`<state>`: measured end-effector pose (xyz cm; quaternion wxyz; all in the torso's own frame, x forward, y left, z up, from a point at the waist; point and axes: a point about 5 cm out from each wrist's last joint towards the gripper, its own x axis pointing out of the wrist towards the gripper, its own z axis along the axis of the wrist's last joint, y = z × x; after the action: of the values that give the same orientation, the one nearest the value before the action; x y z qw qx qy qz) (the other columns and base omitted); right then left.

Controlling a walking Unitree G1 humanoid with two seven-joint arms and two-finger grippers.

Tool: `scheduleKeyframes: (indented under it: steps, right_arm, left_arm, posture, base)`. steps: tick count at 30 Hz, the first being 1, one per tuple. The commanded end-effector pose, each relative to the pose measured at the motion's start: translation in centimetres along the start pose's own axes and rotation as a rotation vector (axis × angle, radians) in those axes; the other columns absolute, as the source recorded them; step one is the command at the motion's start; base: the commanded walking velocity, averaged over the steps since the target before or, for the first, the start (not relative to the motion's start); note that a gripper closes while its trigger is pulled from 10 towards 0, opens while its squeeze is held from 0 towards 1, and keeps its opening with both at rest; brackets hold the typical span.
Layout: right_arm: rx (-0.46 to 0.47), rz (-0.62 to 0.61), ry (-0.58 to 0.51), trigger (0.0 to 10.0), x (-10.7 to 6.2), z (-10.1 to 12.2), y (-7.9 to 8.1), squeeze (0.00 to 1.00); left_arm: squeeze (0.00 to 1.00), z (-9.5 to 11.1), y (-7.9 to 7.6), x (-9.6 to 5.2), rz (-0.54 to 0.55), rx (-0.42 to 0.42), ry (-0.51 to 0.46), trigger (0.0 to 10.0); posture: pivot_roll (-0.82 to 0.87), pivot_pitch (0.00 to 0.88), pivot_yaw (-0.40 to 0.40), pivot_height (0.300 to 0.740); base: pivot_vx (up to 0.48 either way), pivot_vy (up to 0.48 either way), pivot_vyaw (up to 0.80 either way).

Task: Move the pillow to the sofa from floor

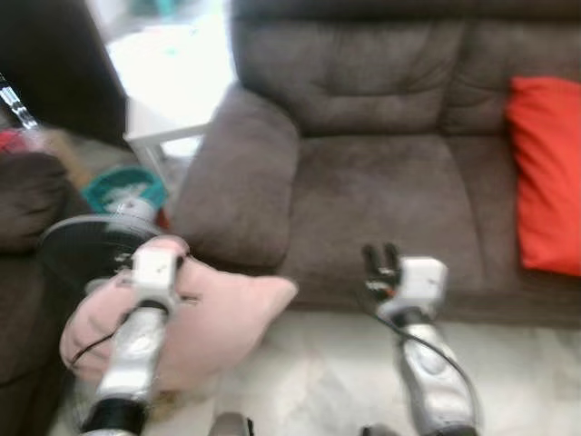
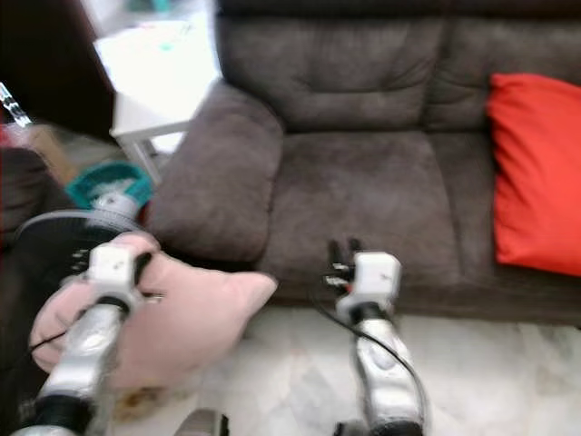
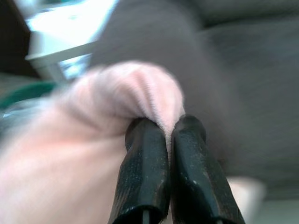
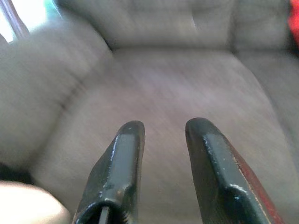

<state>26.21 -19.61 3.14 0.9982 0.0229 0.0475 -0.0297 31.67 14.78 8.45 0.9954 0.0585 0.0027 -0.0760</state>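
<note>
A pale pink pillow point(image 1: 222, 313) hangs off the floor in front of the brown sofa's left armrest point(image 1: 238, 173). My left gripper point(image 3: 169, 133) is shut on a pinched fold of the pillow point(image 3: 140, 91) at its upper corner. The sofa's seat cushion point(image 1: 381, 195) lies ahead and to the right of the pillow. My right gripper point(image 1: 381, 259) hovers open just before the seat's front edge, with nothing between its fingers point(image 4: 126, 140).
A red cushion point(image 1: 549, 173) leans at the sofa's right end. To the left stand a black round fan point(image 1: 77, 250), a teal basket point(image 1: 123, 186) and a white side table point(image 1: 172, 82). Pale tiled floor point(image 1: 318, 372) runs along the sofa front.
</note>
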Motion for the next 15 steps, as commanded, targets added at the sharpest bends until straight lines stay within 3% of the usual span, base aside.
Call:
scheduleKeyframes:
  steps: [1, 10, 15]
  right_arm:
    - [0.035, 0.093, -0.067, 10.0, 1.31, 1.57, 3.37, 0.00]
    - [0.048, 0.099, -0.083, 10.0, 1.37, 1.69, 3.59, 0.00]
    - [0.045, 0.093, -0.082, 10.0, 1.43, 1.64, 3.50, 0.00]
  left_arm:
    - [0.00, 1.32, 3.09, -0.40, 0.076, 0.044, -0.069, 10.0]
    - [0.00, 1.88, 2.47, -0.37, 0.035, 0.045, -0.096, 10.0]
    - [0.00, 1.96, 2.23, -0.42, 0.025, 0.039, -0.097, 10.0]
  posture:
    - [0.10, 0.053, 0.012, 0.717]
    - [0.10, 0.050, 0.016, 0.717]
    - [0.11, 0.047, 0.015, 0.740]
  base:
    - [0.000, 0.000, 0.00]
    - [0.000, 0.000, 0.00]
    - [0.000, 0.000, 0.00]
